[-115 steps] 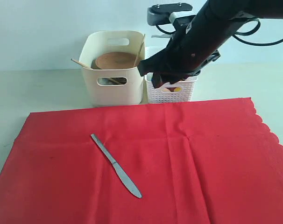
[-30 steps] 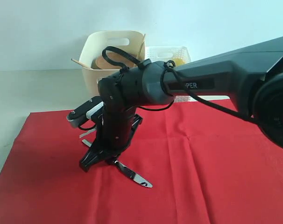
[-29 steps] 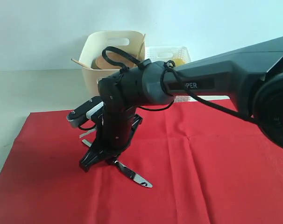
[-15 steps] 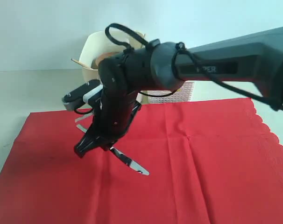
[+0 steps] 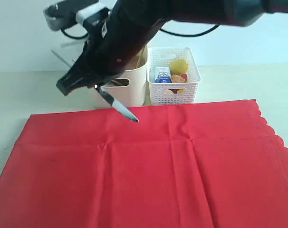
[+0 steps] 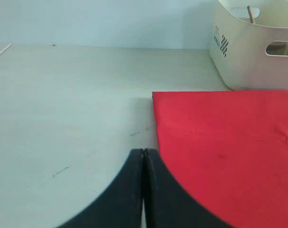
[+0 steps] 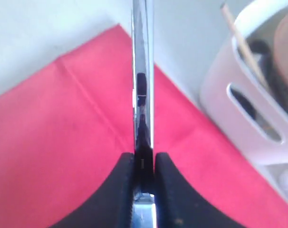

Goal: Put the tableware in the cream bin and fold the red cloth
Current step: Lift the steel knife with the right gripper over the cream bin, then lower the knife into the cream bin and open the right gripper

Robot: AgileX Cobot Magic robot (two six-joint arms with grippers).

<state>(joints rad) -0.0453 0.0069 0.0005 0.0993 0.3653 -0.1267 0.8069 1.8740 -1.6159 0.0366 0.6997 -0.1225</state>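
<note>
right end effector [image 5: 87, 84] reaches across to the left side, up in the air, clenched on the knife [image 5: 116, 105] near its middle. blade slants down, tip hanging above the far edge of the red cloth [image 5: 158, 166], clear of it, just in front of the cream bin [image 5: 132, 83]. wrist view: both fingers [image 7: 168, 190] pressed on the knife, handle sticking straight out, broad face showing. bin sits on the bench [image 5: 20, 90] just behind the cloth's far edge, mostly hidden by the arm. a chopstick [image 7: 233, 29] pokes out over its rim, something brown inside, too blurry to tell. white basket [image 5: 175, 90] just beside the bin on its right, food in it. left end effector [image 6: 143, 156] clenched on nothing, fingertips together, low over the bench at the cloth's left edge. cloth lies spread flat, unfolded, scalloped edge on the right, faint crease lines across it.
</note>
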